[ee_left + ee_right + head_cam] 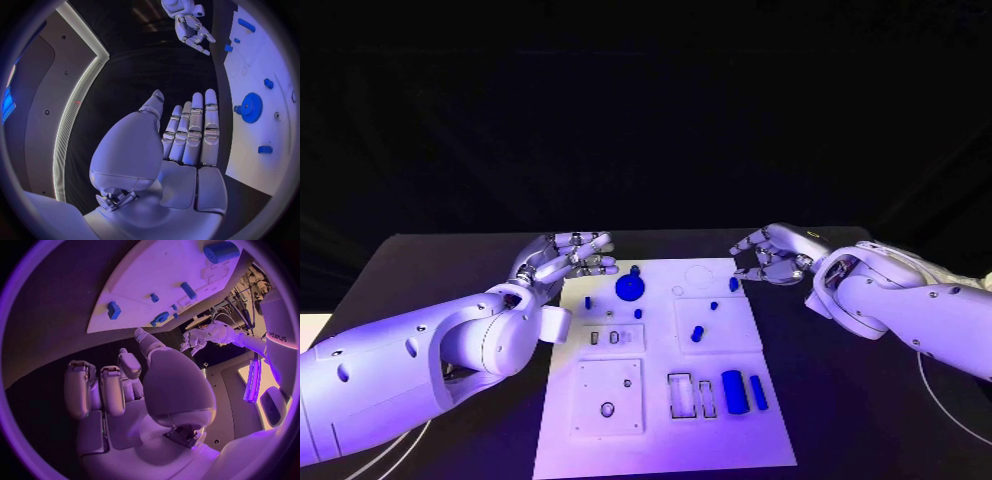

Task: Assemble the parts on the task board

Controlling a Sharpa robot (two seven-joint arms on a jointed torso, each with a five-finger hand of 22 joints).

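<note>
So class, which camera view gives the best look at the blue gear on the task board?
The left wrist view: the blue gear is large there, its teeth visible, on the task board. The head view shows it small; the right wrist view shows it tiny, without detail.

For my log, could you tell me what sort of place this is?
Probably a robot test bench or demo stand: a black table, a white task board with blue parts such as a gear, dark surroundings.

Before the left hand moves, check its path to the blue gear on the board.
Nothing visible stands between them. The left robot hand hovers at the task board's far left edge, holding nothing, and the blue gear lies just beyond it across bare white board.
</note>
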